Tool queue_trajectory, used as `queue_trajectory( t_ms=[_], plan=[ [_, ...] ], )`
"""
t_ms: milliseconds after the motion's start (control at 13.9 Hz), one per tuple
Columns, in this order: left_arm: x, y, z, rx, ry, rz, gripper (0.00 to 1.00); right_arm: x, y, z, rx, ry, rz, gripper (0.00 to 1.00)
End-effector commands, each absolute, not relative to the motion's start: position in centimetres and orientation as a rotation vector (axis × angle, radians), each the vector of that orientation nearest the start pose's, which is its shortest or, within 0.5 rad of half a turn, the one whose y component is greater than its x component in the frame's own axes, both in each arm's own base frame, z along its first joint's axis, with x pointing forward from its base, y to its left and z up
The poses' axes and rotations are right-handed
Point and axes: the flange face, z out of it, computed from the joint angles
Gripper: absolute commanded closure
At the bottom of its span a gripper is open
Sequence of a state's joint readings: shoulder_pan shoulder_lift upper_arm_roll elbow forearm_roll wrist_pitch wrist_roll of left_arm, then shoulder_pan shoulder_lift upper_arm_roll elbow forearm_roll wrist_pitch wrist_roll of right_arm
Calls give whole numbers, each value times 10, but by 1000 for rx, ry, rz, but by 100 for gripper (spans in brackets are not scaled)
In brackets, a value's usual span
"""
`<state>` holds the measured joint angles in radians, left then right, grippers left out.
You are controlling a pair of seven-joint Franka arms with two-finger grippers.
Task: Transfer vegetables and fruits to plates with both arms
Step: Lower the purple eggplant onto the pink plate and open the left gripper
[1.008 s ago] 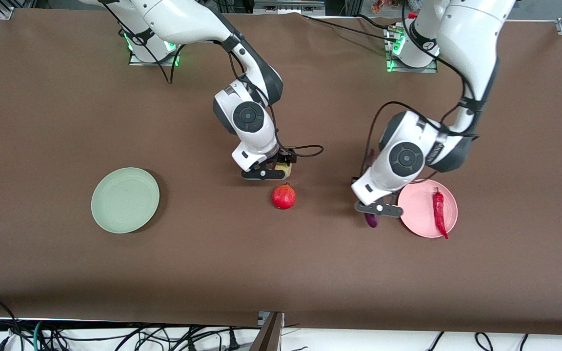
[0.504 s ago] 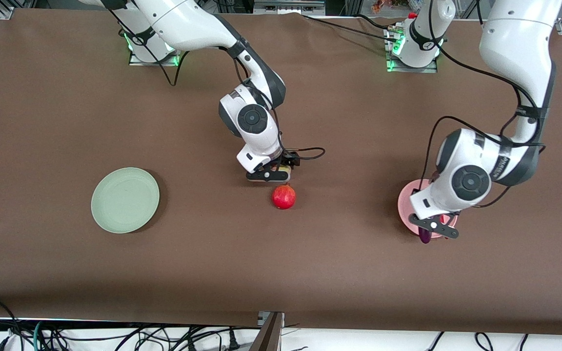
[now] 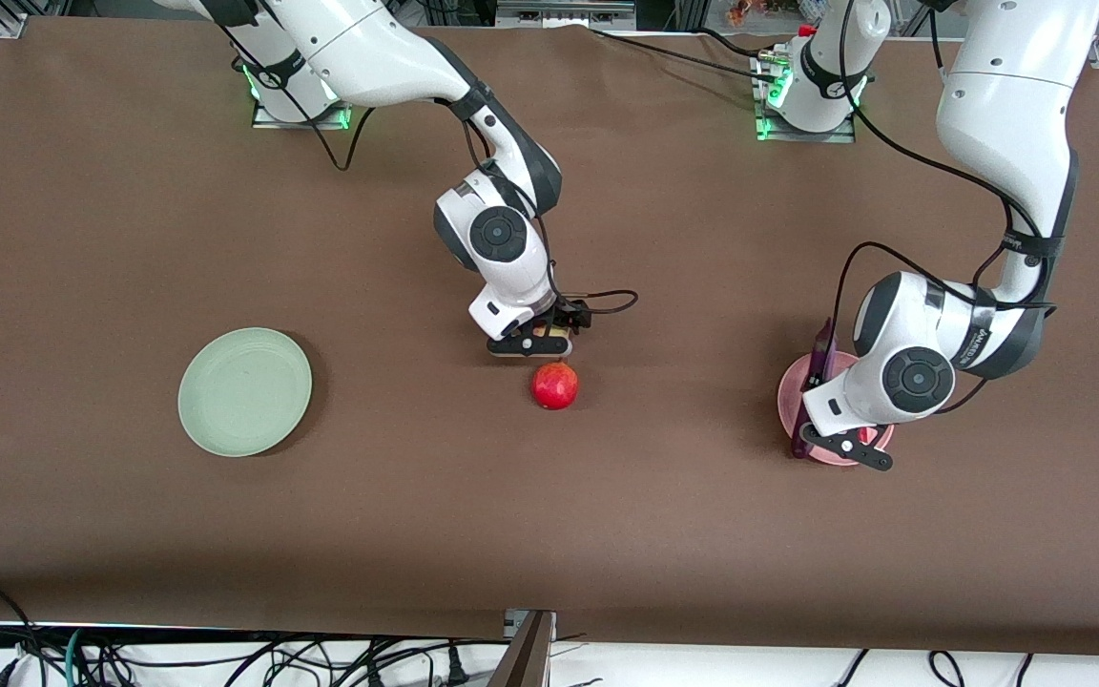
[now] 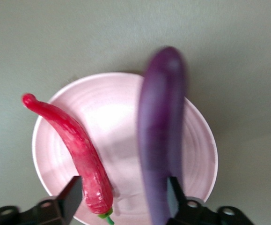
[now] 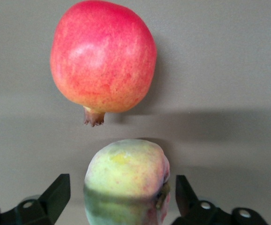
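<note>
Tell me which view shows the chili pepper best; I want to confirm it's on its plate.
The left wrist view: the chili pepper lies in plain sight on the pink plate, beside the eggplant. In the front view the left arm hides it; the right wrist view lacks it.

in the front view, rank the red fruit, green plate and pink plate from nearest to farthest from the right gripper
1. Red fruit: on the table right beside the right gripper, nearer the front camera.
2. Pink plate: toward the left arm's end, under the left gripper.
3. Green plate: toward the right arm's end, slightly farther.
</note>
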<state>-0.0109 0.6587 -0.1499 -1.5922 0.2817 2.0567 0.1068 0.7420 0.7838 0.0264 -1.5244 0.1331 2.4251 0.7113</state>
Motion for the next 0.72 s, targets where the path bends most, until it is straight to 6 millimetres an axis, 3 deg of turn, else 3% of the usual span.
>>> queue_trajectory(
  t_ms=[0,144,288,504,648],
  plan=[
    [672,-82,314,-2911,589,198,0,522,505,203,-2973,69,-33,26],
    [661,-85,389,-2942,542,124,0,522,505,203,-2973,69,-33,54],
    [645,-79,452,-2935,502,92,0,522,505,204,-2973,61,-37,68],
    [637,-69,512,-2926,439,157,0,527,502,224,-2968,50,-44,69],
    [642,-73,571,-2941,408,27,0,534,488,260,-3000,50,12,69]
  ],
)
